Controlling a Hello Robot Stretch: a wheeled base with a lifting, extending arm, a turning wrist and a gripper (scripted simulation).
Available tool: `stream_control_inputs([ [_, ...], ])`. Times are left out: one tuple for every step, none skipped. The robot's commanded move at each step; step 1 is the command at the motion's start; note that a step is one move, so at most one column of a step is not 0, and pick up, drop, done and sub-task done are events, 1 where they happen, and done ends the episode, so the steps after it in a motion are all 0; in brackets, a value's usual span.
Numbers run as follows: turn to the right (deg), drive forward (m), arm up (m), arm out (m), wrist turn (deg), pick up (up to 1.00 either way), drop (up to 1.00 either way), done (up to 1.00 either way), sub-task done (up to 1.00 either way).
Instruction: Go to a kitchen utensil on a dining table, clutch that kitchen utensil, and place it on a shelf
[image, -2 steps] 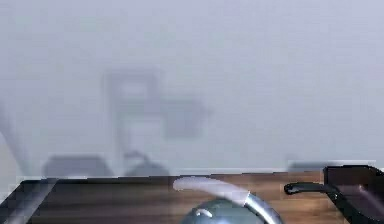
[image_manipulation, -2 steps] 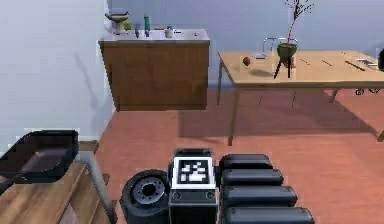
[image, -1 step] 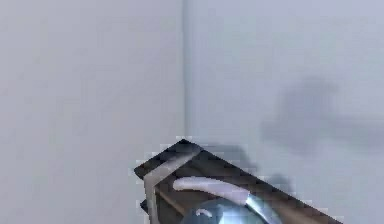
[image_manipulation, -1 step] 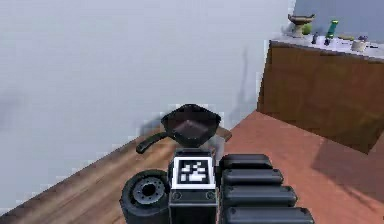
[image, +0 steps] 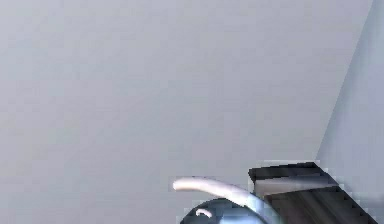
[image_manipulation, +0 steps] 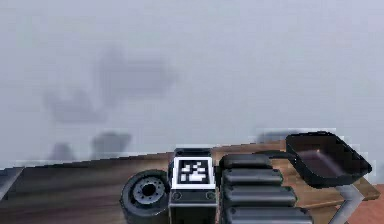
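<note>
A black pan with a dark inside lies at the arm side view's right, on a brown wooden surface that runs along a grey wall. The dark arm rises from the bottom edge and ends at a white square with black marks. Left of the square sits the gripper's dark round body. I cannot make out its fingers, and I cannot tell whether it holds anything.
A plain grey wall stands close ahead, meeting a second wall at a corner on the right. A dark flat surface shows at the lower right. A grey rounded thing with a white curved strip sits at the bottom edge.
</note>
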Motion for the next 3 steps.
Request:
stream_control_inputs([
  [0.0, 0.00, 0.00, 0.32, 0.0, 0.00, 0.00, 0.00, 0.00],
  [0.0, 0.00, 0.00, 0.00, 45.0, 0.00, 0.00, 0.00, 0.00],
  [0.0, 0.00, 0.00, 0.00, 45.0, 0.00, 0.00, 0.00, 0.00],
])
